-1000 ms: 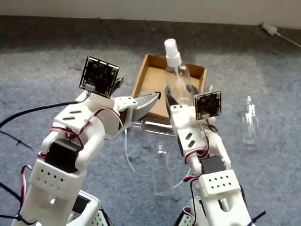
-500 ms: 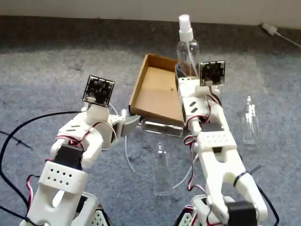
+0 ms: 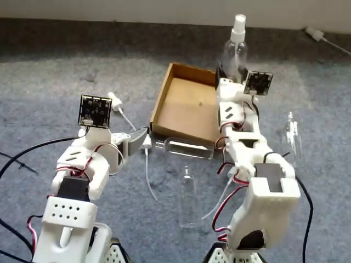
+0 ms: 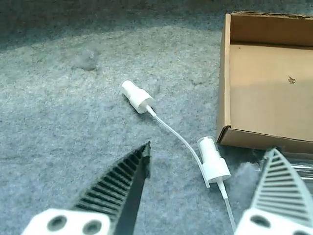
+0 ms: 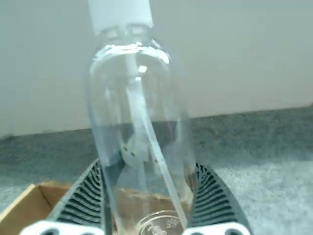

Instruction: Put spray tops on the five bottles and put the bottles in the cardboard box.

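Grips a capped bottle (image 3: 234,52) upright in the right jaws, shut around its lower body. Has carried it within the last second from above the near side of the cardboard box (image 3: 160,101) out to the box's far right corner, toward the far edge of the surface (image 3: 66,71); hard to tell whether held above that corner or just beyond it. Not yet let go, and nothing lying on the box floor. Has meanwhile pulled the left arm (image 3: 90,164) back from beside that bottle toward the near left, so that the left jaws now stand wide and empty, low over a loose spray top (image 4: 137,96) and a second spray top (image 4: 213,165) just beside the box's near left corner. Leaves a lying bottle (image 3: 186,148) without a top along the box's near wall, a bare bottle (image 3: 189,197) nearer the arms, and a further bottle (image 3: 290,143) toward the right edge, too small to judge. Suggests the first bottle finished and about to be boxed, with the left side readied for fetching the next top.
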### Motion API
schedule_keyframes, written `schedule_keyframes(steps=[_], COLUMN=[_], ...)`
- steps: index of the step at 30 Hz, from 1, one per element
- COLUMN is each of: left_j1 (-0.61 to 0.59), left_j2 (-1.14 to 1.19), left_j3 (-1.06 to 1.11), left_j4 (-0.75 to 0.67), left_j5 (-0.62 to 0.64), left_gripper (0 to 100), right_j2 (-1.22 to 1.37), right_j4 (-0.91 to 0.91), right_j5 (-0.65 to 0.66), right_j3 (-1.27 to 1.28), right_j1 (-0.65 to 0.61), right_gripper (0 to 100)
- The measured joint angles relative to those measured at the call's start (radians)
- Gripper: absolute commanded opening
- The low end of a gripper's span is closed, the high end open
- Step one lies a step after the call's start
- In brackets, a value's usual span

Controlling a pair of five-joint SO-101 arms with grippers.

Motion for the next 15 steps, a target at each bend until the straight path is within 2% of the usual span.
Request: schedule_keyframes(steps=[6,15], left_j1=[0.000,0.000], left_j2=[-0.002,-0.002], left_j3=[0.000,0.000], left_j4=[0.000,0.000], left_j5=[0.000,0.000], left_gripper=[33,33], right_j2=[0.160,0.201], right_j4=[-0.081,-0.089], right_j5=[-0.003,-0.003], right_j3=[-0.044,-0.089], right_j1=[-0.008,-0.006], right_gripper=[0.5,0.5])
